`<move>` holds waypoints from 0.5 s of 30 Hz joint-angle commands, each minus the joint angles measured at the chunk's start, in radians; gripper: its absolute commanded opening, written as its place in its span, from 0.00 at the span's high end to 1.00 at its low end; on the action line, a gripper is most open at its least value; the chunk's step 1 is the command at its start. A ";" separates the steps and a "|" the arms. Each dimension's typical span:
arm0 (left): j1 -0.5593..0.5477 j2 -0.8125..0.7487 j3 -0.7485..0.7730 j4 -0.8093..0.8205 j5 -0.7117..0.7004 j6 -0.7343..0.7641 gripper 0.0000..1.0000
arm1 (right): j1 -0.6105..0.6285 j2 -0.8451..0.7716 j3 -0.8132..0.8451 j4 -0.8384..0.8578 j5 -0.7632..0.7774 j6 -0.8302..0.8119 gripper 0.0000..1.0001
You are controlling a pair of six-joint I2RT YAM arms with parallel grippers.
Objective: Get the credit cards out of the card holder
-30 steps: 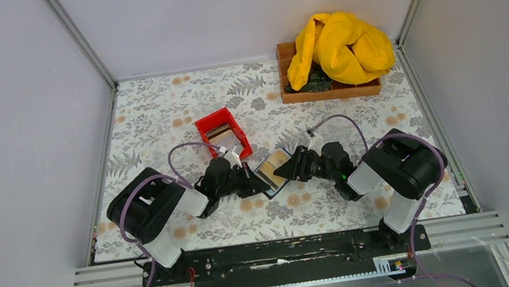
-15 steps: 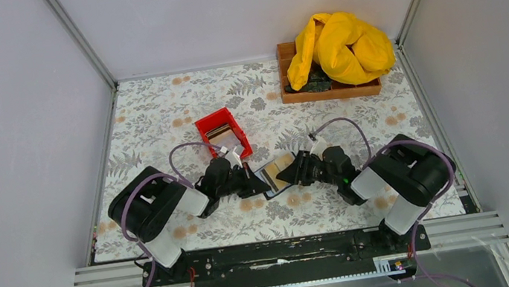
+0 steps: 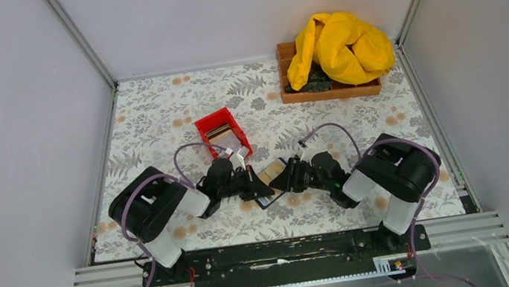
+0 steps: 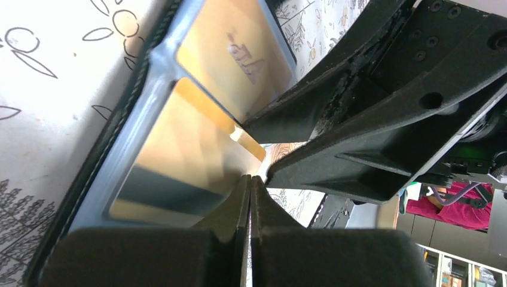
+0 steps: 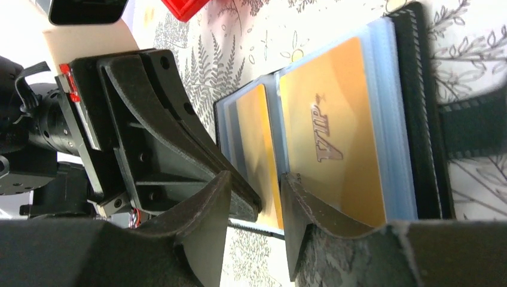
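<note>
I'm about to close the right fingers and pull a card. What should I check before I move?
1. The card holder lies open with its cards exposed: ok.
2. The right fingers are open, one on each side of the gold card at its edge: ok.
3. Only that card appears to be in the gap; the VIP card lies outside it: ok.
4. The left fingers are shut at the holder's edge. Whether they actually clamp it: cannot tell.
5. The red bin is upright beyond the left arm, ready to take the card: ok.
</note>
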 commanded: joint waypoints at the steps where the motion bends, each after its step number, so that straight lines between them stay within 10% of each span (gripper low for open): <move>1: 0.008 0.024 0.009 -0.004 -0.093 0.023 1.00 | 0.058 -0.084 -0.029 -0.047 -0.136 -0.007 0.57; 15: 0.008 -0.243 0.011 -0.253 -0.181 0.096 1.00 | 0.054 -0.014 -0.015 -0.005 -0.121 0.012 0.58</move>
